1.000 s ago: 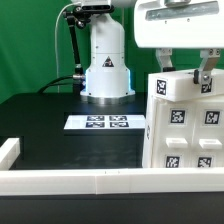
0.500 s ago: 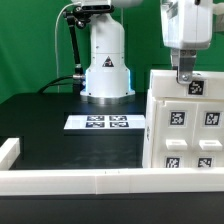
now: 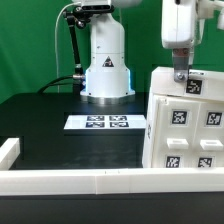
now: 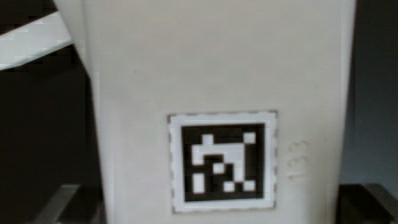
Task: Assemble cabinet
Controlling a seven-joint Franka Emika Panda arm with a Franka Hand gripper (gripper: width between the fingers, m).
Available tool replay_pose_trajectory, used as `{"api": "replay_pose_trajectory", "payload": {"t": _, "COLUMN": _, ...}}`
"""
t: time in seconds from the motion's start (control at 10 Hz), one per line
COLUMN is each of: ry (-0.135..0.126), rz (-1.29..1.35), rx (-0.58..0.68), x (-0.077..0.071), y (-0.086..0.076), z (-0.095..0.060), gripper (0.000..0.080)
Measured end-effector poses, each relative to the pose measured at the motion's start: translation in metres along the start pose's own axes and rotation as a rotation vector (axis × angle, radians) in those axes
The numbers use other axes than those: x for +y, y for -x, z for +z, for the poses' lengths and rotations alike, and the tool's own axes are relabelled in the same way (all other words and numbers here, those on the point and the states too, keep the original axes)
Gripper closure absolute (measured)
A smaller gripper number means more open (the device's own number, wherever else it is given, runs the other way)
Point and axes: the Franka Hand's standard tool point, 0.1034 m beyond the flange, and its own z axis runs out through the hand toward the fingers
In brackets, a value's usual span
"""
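While the jaws grip its top edge, the cabinet (image 3: 186,122) stands white, blocky, tag-faced.

White, rounded arm base (image 3: 106,68) with a dark triangular emblem on its front. Black cables (image 3: 72,45) hanging beside it on the exterior view's left. White, boxy end effector (image 3: 179,72) housing ending in grey, narrow fingers (image 3: 179,70).
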Motion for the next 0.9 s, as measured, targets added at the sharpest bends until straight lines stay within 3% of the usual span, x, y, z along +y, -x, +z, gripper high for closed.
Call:
{"api": "replay_pose_trajectory", "payload": {"t": 0.2, "ry": 0.005, "rz": 0.014, "rx": -0.018, "x": 0.0, "y": 0.001, "z": 0.0, "gripper": 0.0235}}
{"api": "replay_pose_trajectory", "payload": {"t": 0.3, "ry": 0.006, "rz": -0.032, "rx": -0.018, "x": 0.001, "y": 0.003, "z": 0.001, "gripper": 0.0076}}
{"api": "replay_pose_trajectory", "payload": {"t": 0.4, "ry": 0.006, "rz": -0.033, "rx": -0.018, "x": 0.001, "y": 0.003, "z": 0.001, "gripper": 0.0016}}
{"api": "replay_pose_trajectory", "payload": {"t": 0.6, "ry": 0.002, "rz": -0.076, "rx": -0.023, "x": 0.0, "y": 0.003, "z": -0.001, "gripper": 0.0002}}
{"api": "replay_pose_trajectory", "payload": {"t": 0.9, "ry": -0.017, "rz": -0.093, "rx": -0.049, "x": -0.003, "y": 0.009, "z": -0.017, "gripper": 0.0002}}
